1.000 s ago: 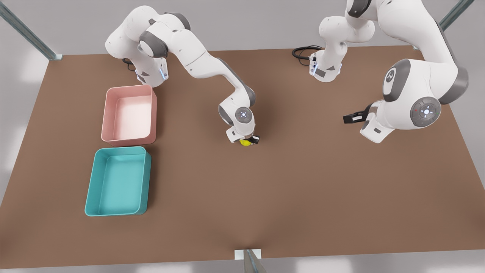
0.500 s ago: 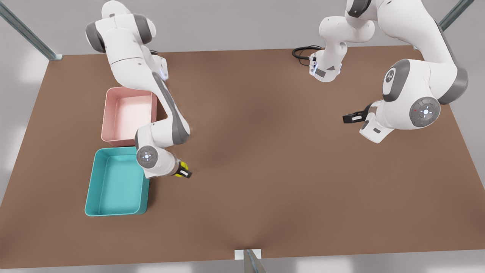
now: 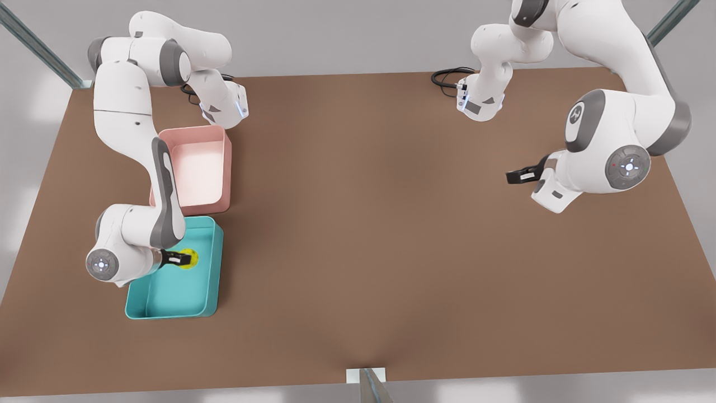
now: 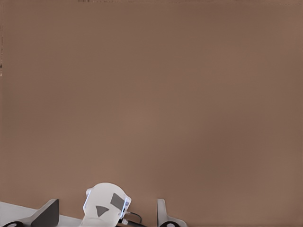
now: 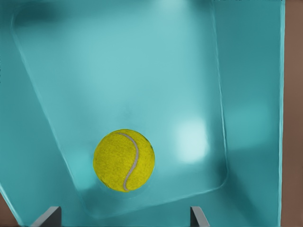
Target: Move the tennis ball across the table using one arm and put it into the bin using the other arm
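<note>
Ball over the teal bin, right gripper spread above it.

The right gripper (image 3: 182, 258) hangs over the bin (image 3: 146, 307) with its fingers (image 5: 47, 216) well apart, and the tennis ball (image 5: 124, 160) sits between and below them, free of both; whether it already rests on the bin floor or is dropping I cannot tell for sure. Best to lift straight up, clear of the low walls, so nothing nudges the ball out. The left gripper (image 3: 519, 175) waits over the table (image 3: 391, 252) toward its far right corner in the front view, fingers (image 4: 162, 215) apart and empty. A pink tray (image 3: 221, 168) stands just beyond the bin; grey floor and metal frame posts surround the table.
</note>
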Controlling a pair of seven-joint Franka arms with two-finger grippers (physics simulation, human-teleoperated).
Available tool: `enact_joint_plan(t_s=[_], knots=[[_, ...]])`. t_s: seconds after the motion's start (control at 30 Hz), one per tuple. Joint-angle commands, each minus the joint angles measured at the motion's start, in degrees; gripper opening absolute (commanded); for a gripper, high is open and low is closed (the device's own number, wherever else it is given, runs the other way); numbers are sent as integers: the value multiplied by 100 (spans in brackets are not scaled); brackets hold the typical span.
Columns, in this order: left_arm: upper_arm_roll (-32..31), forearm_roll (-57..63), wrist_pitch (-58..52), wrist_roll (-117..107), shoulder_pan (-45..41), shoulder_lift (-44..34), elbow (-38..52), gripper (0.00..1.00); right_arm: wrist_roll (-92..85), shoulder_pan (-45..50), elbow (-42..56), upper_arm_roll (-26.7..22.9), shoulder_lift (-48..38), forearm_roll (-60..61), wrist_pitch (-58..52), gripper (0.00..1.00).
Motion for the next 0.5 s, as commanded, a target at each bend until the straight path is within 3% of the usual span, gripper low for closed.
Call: enact_joint_plan(t_s=[0.0, 0.13, 0.2, 0.27, 0.33, 0.47], knots=[[-7, 8, 4, 10, -2, -7, 11, 100, -2823, -1, 31, -1, 14, 3, -93, 100], [-7, -35, -5, 18, -29, -7, 55, 100, -1885, 130, 629, 34, -47, 3, -688, 100], [-7, -80, -31, 10, -37, 2, 47, 100, -1003, 289, 252, 43, -1645, -49, -1621, 100], [-7, -88, -31, 10, -37, 2, 47, 100, -1117, 262, 330, 34, -2305, -76, -1639, 100], [-7, -203, -31, 18, -11, 11, 38, 100, -1197, 271, 848, 34, -2280, -208, -1622, 100], [-7, -203, -31, 1, -29, 81, 29, 100, -1249, 271, 840, 52, -2368, -147, -1657, 100]])
